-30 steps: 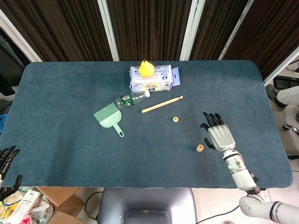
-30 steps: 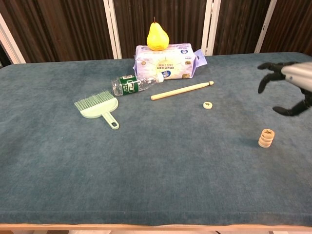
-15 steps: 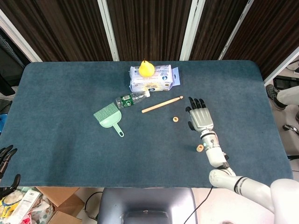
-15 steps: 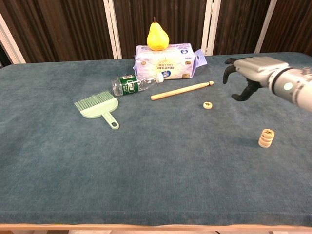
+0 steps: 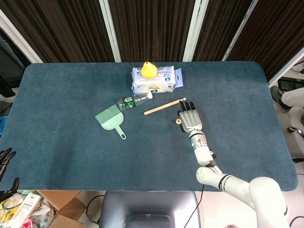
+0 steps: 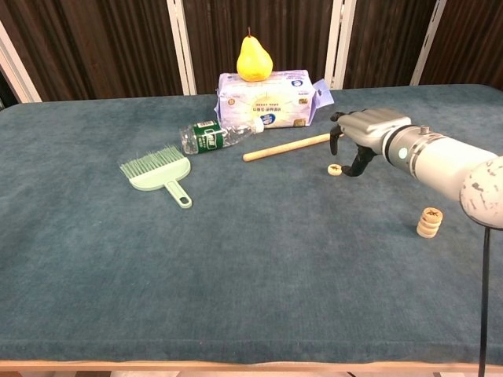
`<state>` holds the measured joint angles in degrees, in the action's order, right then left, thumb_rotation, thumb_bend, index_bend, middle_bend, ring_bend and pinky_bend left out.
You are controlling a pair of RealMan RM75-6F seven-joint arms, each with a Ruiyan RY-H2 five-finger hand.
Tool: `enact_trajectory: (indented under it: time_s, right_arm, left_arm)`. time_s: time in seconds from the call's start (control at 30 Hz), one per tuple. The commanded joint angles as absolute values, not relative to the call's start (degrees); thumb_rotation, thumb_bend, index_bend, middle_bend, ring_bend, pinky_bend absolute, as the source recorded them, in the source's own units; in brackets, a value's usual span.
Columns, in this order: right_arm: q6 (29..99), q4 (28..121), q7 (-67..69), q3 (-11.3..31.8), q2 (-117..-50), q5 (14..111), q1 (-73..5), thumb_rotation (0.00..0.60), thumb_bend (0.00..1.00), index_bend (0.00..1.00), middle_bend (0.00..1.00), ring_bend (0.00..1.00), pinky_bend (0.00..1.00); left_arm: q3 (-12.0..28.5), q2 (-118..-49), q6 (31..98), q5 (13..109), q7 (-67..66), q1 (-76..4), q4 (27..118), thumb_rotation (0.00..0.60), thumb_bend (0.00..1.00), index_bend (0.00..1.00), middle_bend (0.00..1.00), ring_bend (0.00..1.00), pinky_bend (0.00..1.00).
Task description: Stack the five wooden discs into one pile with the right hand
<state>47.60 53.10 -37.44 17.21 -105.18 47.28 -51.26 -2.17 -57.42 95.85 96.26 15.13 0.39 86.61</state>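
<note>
One loose wooden disc (image 6: 335,169) lies on the blue table cloth, also seen from the head camera as the disc (image 5: 178,121). A short pile of wooden discs (image 6: 429,222) stands to the right, nearer the front; in the head view my right forearm hides it. My right hand (image 6: 366,130) hovers just right of and above the loose disc, fingers apart and curved down, thumb close to the disc, holding nothing. From above, the right hand (image 5: 190,118) sits right beside the disc. My left hand (image 5: 6,167) hangs off the table's front left edge, fingers spread and empty.
A wooden stick (image 6: 287,146) lies just behind the loose disc. Further back sit a pack of wipes (image 6: 267,98) with a pear (image 6: 255,59) on it and a lying bottle (image 6: 216,135). A green hand brush (image 6: 157,173) lies at the left.
My right hand has swung from beside the pile at the right across to the left and further back, ending next to the loose disc. The discs have not moved.
</note>
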Motion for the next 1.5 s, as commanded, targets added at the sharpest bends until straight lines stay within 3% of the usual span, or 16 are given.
enact_trajectory:
  time_s: [0.03,0.87,1.5]
  right_arm:
    - [47.2,51.7,-37.9,16.9,-106.1,46.8,-51.8,0.600,0.49,0.51,0.03,0.00,0.00]
    - [44.6,44.2,-37.6,18.0,-110.6,45.1,-54.2,0.600,0.49,0.53,0.03,0.00,0.00]
    - [45.7,45.8,-37.4,17.9,-110.0,46.0,-53.5,0.600,0.50,0.64,0.05,0.00,0.00]
  left_arm:
    - [-2.1,-57.4,95.8,96.1,15.3,0.4,86.6,0.600,0.50,0.00,0.01,0.00,0.00]
    - [-2.0,-57.0,95.7,95.8,15.7,0.4,86.8,0.600,0.50,0.00,0.01,0.00,0.00]
    - [-2.3,-56.9,96.6,96.4,16.0,1.0,86.7,0.600,0.50,0.00,0.01,0.00,0.00]
